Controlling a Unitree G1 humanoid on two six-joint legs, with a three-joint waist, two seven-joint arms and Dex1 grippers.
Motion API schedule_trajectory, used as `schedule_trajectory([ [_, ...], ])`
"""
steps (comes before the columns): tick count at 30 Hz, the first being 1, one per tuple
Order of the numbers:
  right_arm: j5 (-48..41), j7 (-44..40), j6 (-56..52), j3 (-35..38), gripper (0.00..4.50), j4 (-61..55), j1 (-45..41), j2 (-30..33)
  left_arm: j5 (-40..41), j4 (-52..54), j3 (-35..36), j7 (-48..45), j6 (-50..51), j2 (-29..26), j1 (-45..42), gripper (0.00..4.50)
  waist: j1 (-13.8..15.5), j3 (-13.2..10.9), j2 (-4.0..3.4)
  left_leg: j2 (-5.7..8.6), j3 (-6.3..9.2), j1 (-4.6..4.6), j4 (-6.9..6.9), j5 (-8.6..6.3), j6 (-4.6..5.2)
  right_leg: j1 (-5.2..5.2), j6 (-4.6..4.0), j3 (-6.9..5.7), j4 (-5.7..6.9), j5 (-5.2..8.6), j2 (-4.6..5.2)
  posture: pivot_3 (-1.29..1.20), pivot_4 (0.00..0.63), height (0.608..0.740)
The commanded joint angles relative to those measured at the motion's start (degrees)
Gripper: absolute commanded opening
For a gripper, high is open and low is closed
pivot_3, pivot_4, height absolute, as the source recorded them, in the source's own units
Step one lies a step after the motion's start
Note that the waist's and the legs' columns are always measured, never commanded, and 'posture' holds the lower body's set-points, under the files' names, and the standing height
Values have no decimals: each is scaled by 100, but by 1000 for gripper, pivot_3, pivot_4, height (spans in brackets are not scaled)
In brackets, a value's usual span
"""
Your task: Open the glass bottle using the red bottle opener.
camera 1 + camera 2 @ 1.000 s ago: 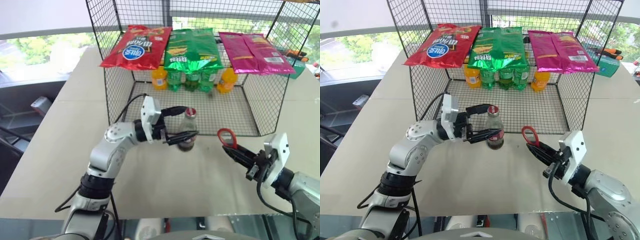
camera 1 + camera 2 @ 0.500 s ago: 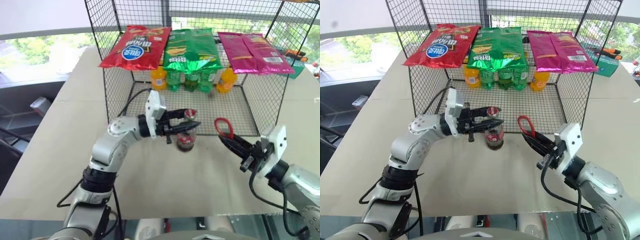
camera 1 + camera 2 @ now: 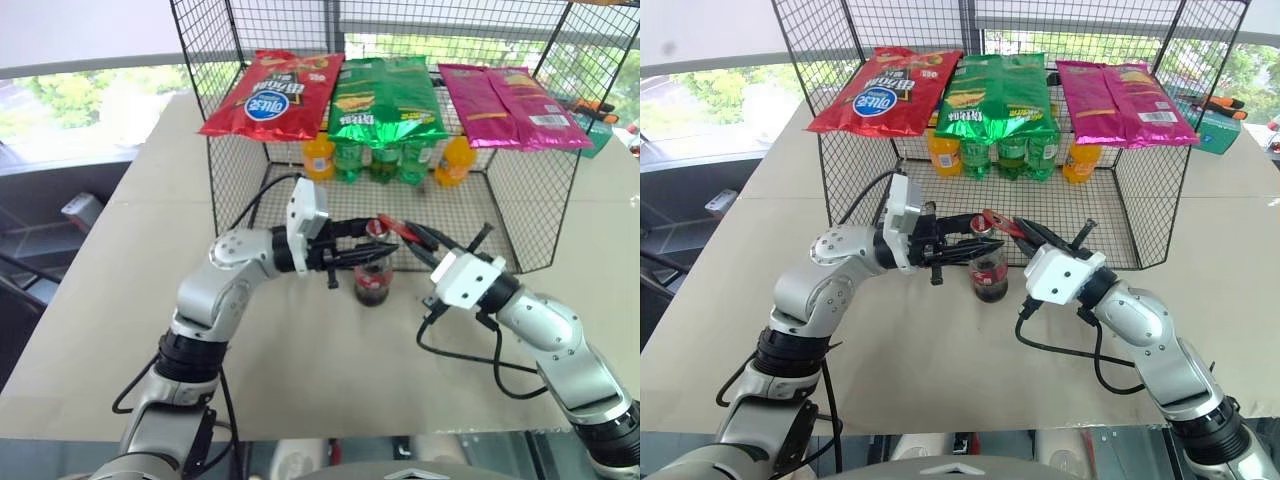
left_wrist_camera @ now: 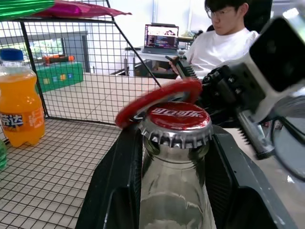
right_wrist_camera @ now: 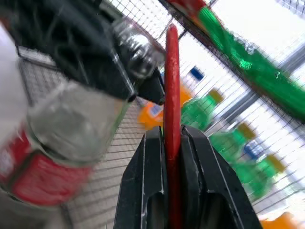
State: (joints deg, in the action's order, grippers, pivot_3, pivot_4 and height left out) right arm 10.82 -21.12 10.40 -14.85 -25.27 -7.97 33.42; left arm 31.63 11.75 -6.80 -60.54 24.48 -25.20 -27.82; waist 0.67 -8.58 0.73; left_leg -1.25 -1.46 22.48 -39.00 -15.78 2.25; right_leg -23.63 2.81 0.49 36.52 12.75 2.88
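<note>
the left end effector (image 3: 372, 250) reaches in level from the robot's left with its two black fingers (image 4: 121, 183) pinching the neck of the glass bottle (image 3: 373, 277), one on each side just under the red crown cap (image 4: 175, 119), which is on the bottle. the bottle stands upright on the pale worktop (image 3: 300, 360) just in front of the open wire cage (image 3: 230, 170), with dark liquid low down and a red label around its lower body. the right end effector (image 3: 418, 236) comes in from the robot's right, its fingers pressed together on the handle of the red bottle opener (image 3: 392, 226), gripping it edge-on between the pads (image 5: 152, 191) in the right wrist view. the opener's ring head lies over the cap, tilted, with its rim at the cap's far edge in the left wrist view; whether it has hooked under the crimped rim cannot be told. the two end effectors are close together at the bottle's top. inside the cage, at the back, stand orange drink bottles (image 3: 319, 156) and green drink bottles (image 3: 383, 160) in a row on the mesh floor. on a shelf partway up the cage lie three snack bags side by side: a red bag (image 3: 273, 93), a green bag (image 3: 386, 97) and a pink bag (image 3: 510, 105). in the left wrist view a person in a white shirt (image 4: 217, 47) sits beyond the worktop, with an open laptop (image 4: 161, 39) on a desk behind.
</note>
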Motion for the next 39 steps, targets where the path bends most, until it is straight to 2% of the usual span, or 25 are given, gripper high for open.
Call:
schedule_trajectory([
  [1,756,-28,1141,-539,0,658,81,75,8,45,-105,-21,113,-9,12,1203,-9,2,0,0,-4,-5,0,0,0,1,-1,4,1,1,0,0,150,740],
  [6,1137,532,2128,-633,0,1339,23,-360,8,61,-104,-35,169,-49,18,1202,-30,6,5,-3,-26,-47,12,0,0,25,-10,25,6,7,-2,0,150,740],
  [9,950,480,2260,-629,0,1396,-93,-608,2,57,-114,-43,195,-60,-1,1199,-68,6,5,-4,-40,-55,20,0,0,25,-11,41,9,7,-2,0,150,740],
  [17,1211,554,2594,-649,0,1720,-374,-867,-58,-5,-145,-78,188,-29,-53,1197,-137,11,14,-4,-57,-68,20,0,1,26,-11,57,16,6,-2,0,150,740],
  [23,1934,407,3094,-1023,0,2275,-429,-646,-148,36,-166,-8,122,43,-17,1197,-151,18,16,-5,-64,-79,20,0,1,28,-10,64,25,6,-2,0,150,740],
  [28,2030,388,3257,-1143,0,2777,-578,-699,-119,181,-175,-92,164,-12,83,1197,-161,31,19,-8,-72,-111,22,-1,1,54,-11,70,25,7,-3,0,150,740],
  [30,2081,364,3335,-1150,0,2873,-629,-703,-72,219,-135,-128,205,-54,120,1197,-168,33,24,-8,-87,-150,37,-1,1,82,-9,84,22,9,-2,0,150,740],
  [31,2081,359,3359,-1137,0,2906,-637,-711,-52,243,-131,-161,232,-86,141,2207,-170,35,25,-8,-96,-179,50,-1,1,99,4,93,20,17,-2,0,150,740],
  [33,2072,367,3386,-1113,0,2937,-642,-705,-77,257,-126,-154,190,-104,178,2952,-173,38,26,-9,-101,-186,58,-1,1,99,9,98,20,21,-3,0,150,740],
  [34,2072,388,3386,-1114,0,2938,-645,-687,-102,251,-118,-114,157,-94,189,3645,-171,38,25,-12,-101,-185,61,-1,1,96,5,99,20,20,-4,0,150,740],
  [35,2068,407,3382,-1107,0,2938,-644,-667,-129,239,-117,-96,130,-84,197,4009,-166,38,24,-13,-101,-183,62,-1,1,94,5,99,20,20,-4,0,150,740],
  [36,2064,428,3375,-1088,0,2928,-638,-652,-149,231,-119,-89,111,-86,205,4325,-154,39,26,-14,-103,-183,62,-1,1,94,2,101,20,18,-3,0,150,740],
  [37,2065,460,3368,-1062,0,2923,-634,-640,-166,220,-125,-86,96,-84,206,4461,-139,40,29,-15,-103,-183,61,-1,1,95,1,101,20,17,-1,0,150,740],
  [39,2063,495,3343,-1020,0,2926,-651,-620,-199,179,-129,-83,61,-85,210,4461,-136,40,29,-16,-104,-183,59,-1,1,96,1,101,19,18,8,0,150,740],
])
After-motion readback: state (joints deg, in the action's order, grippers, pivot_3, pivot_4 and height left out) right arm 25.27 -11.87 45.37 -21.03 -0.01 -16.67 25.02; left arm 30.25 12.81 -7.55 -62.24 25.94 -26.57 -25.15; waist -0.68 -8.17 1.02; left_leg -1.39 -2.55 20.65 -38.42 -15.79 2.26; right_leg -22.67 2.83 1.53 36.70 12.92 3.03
